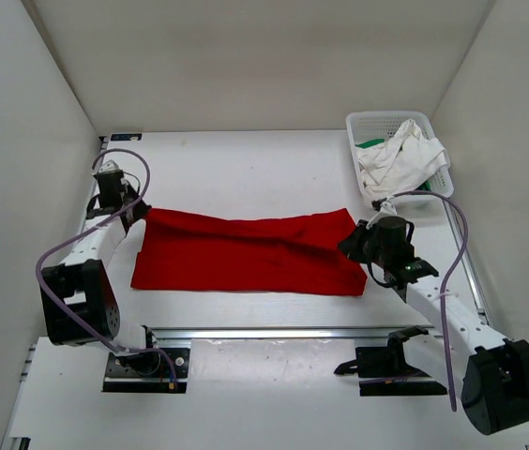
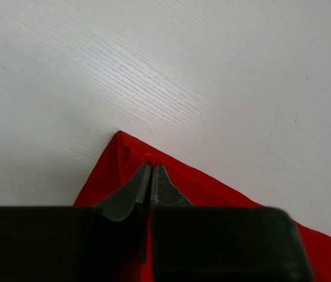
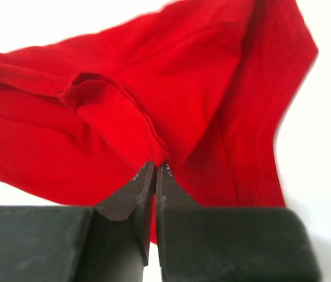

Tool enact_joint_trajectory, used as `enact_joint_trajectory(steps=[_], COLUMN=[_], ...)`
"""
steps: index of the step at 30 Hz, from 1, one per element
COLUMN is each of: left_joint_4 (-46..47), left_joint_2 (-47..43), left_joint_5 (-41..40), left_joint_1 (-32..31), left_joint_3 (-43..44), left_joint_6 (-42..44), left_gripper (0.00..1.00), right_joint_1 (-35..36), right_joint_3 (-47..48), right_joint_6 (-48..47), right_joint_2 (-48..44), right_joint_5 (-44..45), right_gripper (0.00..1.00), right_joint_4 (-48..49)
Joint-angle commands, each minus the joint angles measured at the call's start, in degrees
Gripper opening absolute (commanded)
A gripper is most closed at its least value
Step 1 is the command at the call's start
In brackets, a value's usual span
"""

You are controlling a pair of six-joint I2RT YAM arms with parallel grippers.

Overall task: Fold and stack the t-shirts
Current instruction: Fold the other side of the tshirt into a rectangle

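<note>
The red t-shirt (image 1: 246, 251) lies across the table's middle, folded into a long band. My left gripper (image 1: 139, 212) is shut on its far left corner (image 2: 124, 154), a little above the table. My right gripper (image 1: 354, 236) is shut on a fold at its far right end (image 3: 148, 123), lifted a little so the cloth hangs in creases. The off-white t-shirt (image 1: 399, 165) is heaped in the white mesh basket (image 1: 362, 122) at the back right. A bit of the green t-shirt (image 1: 370, 143) shows under it.
White walls close in the table on three sides. A metal rail (image 1: 283, 332) runs along the near edge between the arm bases. The right arm's cable (image 1: 454, 253) loops beside the basket.
</note>
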Motion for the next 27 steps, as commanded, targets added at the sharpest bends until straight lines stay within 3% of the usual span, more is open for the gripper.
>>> enact_joint_trajectory(steps=[1,8,12,14,18,25,27], left_joint_4=[-0.8,0.7,5.4,5.2,7.2,9.8,11.6], left_joint_2=[-3.9,-8.0,-8.6,-9.1,-14.9,-21.5,-22.0], left_joint_5=[1.5,3.7,13.7,14.6,10.4,6.8,7.3], left_joint_1=[1.4,4.7,10.0,10.9,10.2,7.4,3.4], left_joint_3=[-2.8,-10.2,-15.2,-15.6,-17.1,-17.9,-18.1], left_joint_6=[-0.6,-4.2,-10.2,-11.6,-14.1,-15.7,-15.2], left_gripper=[0.00,0.06,0.16,0.18,0.35,0.36,0.34], right_joint_1=[-0.1,-2.1,-3.5,-3.7,-3.3,-0.8,1.2], right_joint_3=[-2.4,-9.8,-11.5,-12.1,-12.5,-9.9,-7.5], right_joint_6=[1.5,5.2,6.1,6.0,6.0,4.1,3.3], right_joint_2=[-3.7,-9.2,-9.9,-10.6,-11.5,-15.6,-16.2], right_joint_5=[1.7,-0.1,-1.8,-1.7,-0.3,3.4,6.3], right_gripper=[0.01,0.00,0.00,0.01,0.07,0.23,0.24], right_joint_4=[-0.2,0.6,1.0,0.0,-1.6,-8.0,-9.8])
